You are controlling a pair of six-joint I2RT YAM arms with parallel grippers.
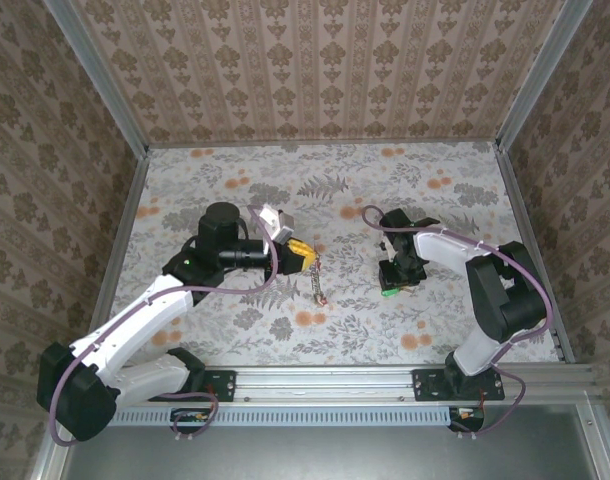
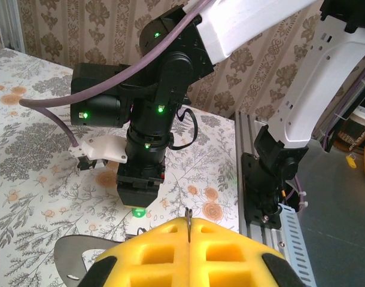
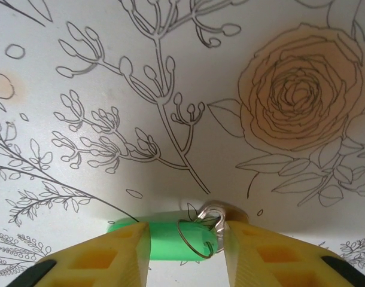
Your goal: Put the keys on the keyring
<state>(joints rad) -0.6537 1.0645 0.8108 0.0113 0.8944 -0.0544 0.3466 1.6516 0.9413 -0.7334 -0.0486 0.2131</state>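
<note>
Pose, left arm: reaches from its near-left base out over the left half of the table point(image 1: 385, 180), forearm bent back toward the centre, wrist level. Left gripper point(image 1: 303, 258) points right with its yellow pads pressed together. A thin sliver of metal is nipped between them in the left wrist view. From above this is the keyring point(image 1: 317, 282), trailing from the fingertips toward the near side, with a reddish bit at its near end.

Pose, right arm: rises from its near-right base, elbow at the right, forearm running left, wrist turned straight down. Right gripper point(image 1: 393, 285) is at the table surface right of centre, jaws partly apart. The green key point(image 3: 170, 242) lies between the pads, its head partly under one pad, a small wire ring point(image 3: 197, 239) at its other end. Whether the pads actually pinch it cannot be told.
</note>
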